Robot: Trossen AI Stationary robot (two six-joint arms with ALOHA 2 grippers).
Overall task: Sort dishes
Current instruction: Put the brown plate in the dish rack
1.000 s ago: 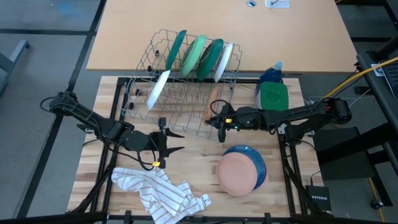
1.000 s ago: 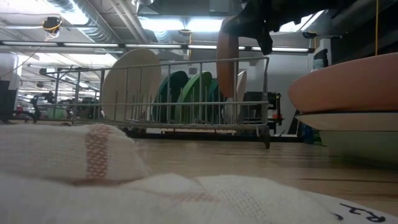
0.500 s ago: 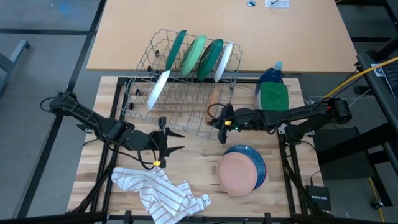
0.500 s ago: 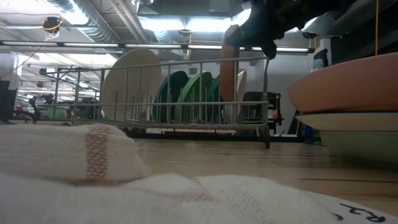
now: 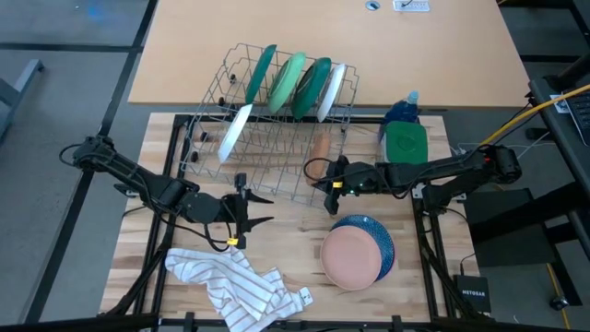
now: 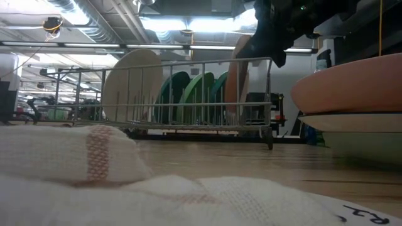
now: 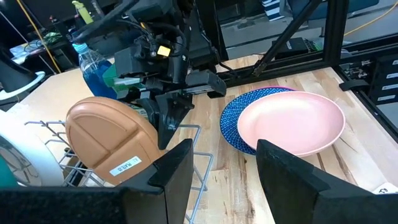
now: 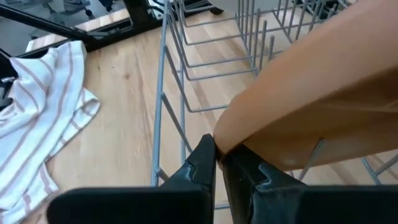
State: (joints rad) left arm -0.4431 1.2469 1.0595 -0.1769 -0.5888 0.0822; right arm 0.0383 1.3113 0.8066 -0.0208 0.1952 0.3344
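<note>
My right gripper [image 5: 319, 172] is shut on a tan-brown plate [image 5: 319, 148], which stands on edge over the near right end of the wire dish rack [image 5: 267, 138]. In the rack's far end stand two dark green plates [image 5: 261, 74], a light green plate [image 5: 289, 81] and a white plate [image 5: 334, 90]. Another white plate [image 5: 234, 134] leans at its left. A pink plate [image 5: 348, 258] lies on a blue plate [image 5: 378, 235] at the near right. My left gripper [image 5: 253, 209] hangs open near the rack's front, holding nothing. My right gripper pinches the tan-brown plate's rim [image 8: 227, 134] between its two fingers [image 8: 202, 163]. The fingers come from the table's right side, slanting down. The plate [image 7: 106, 146] stands tilted on edge with its lower part among the rack's wires; whether it rests on them I cannot tell.
A white striped cloth [image 5: 235, 284] lies crumpled at the near left. A green-lidded container [image 5: 404, 144] and a blue bottle [image 5: 403, 109] stand right of the rack. Bare wood shows between the rack and the pink plate.
My right gripper has tipped its fingers further down and sunk a little at the rack's near right end. The tan-brown plate has swung with it and stands lower among the rack's wires. The gripper stays shut on it.
</note>
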